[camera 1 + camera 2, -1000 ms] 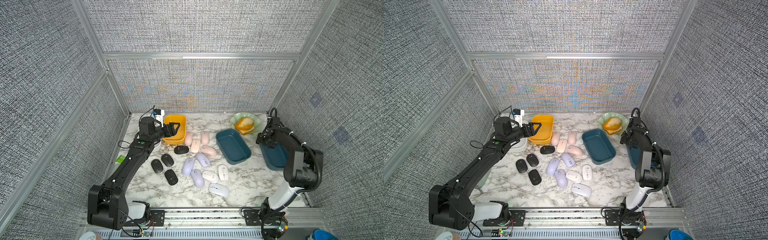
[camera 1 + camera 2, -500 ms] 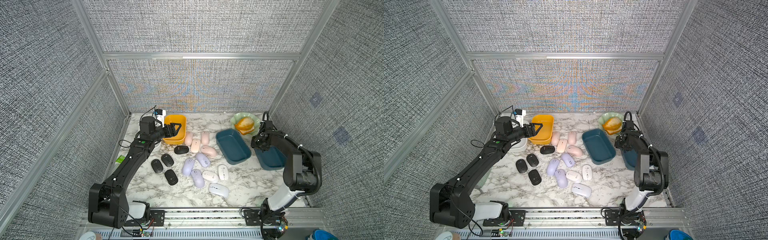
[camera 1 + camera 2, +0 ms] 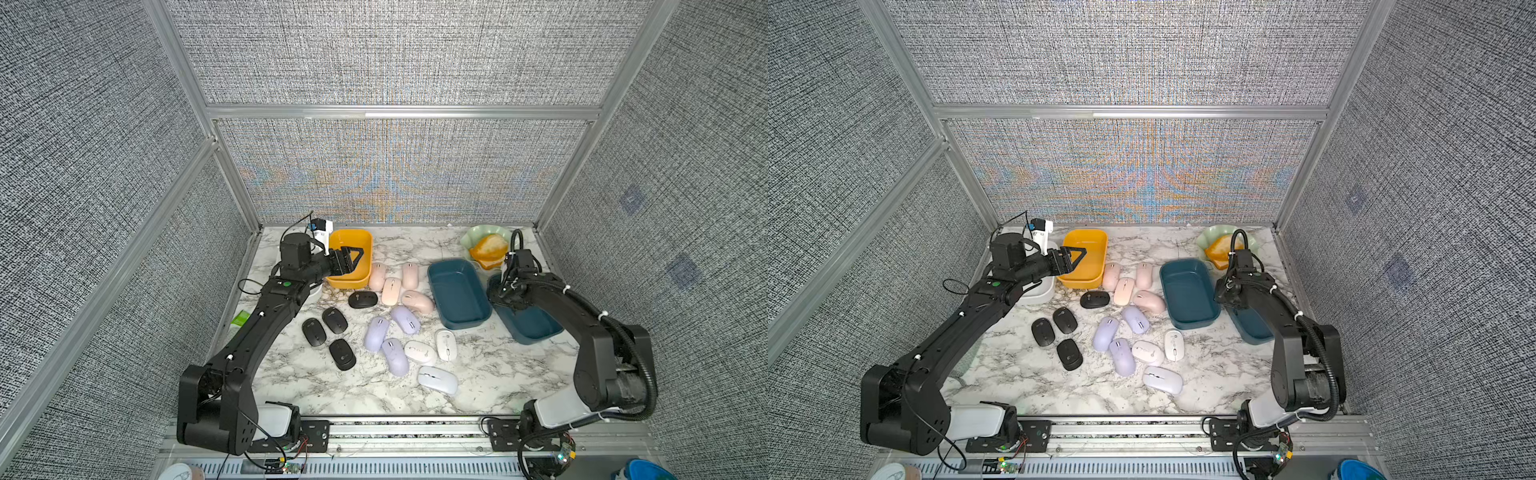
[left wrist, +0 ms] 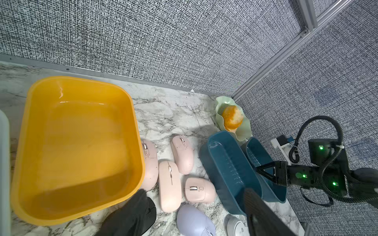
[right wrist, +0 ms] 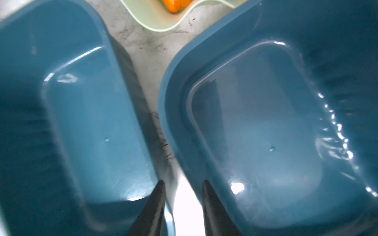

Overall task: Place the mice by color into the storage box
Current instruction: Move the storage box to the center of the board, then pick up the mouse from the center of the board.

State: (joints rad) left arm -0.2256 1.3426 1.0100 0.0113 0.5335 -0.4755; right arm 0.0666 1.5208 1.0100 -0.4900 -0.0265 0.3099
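One roll (image 3: 489, 247) in green dish (image 3: 471, 238)

Marble table (image 3: 332, 390) fills the lower middle of both top views. On it: black mice (image 3: 334, 320), pink mice (image 3: 390, 291), lilac mice (image 3: 376, 332) and white mice (image 3: 445, 344) at centre, yellow bin (image 3: 353, 239) upper left, teal bins (image 3: 455, 297) right, green dish (image 3: 478, 237) upper right.

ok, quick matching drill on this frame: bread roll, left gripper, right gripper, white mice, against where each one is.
Things:
1. bread roll
2. left gripper
3. right gripper
4. white mice

Places:
A. above the gap between the inner blue bin and the outer blue bin
B. loose on the marble table, the cluster nearest the front rail
C. in the pale green dish
D. at the yellow bin, by its rim, jaws open and empty

Pairs: 1-C, 2-D, 3-A, 4-B
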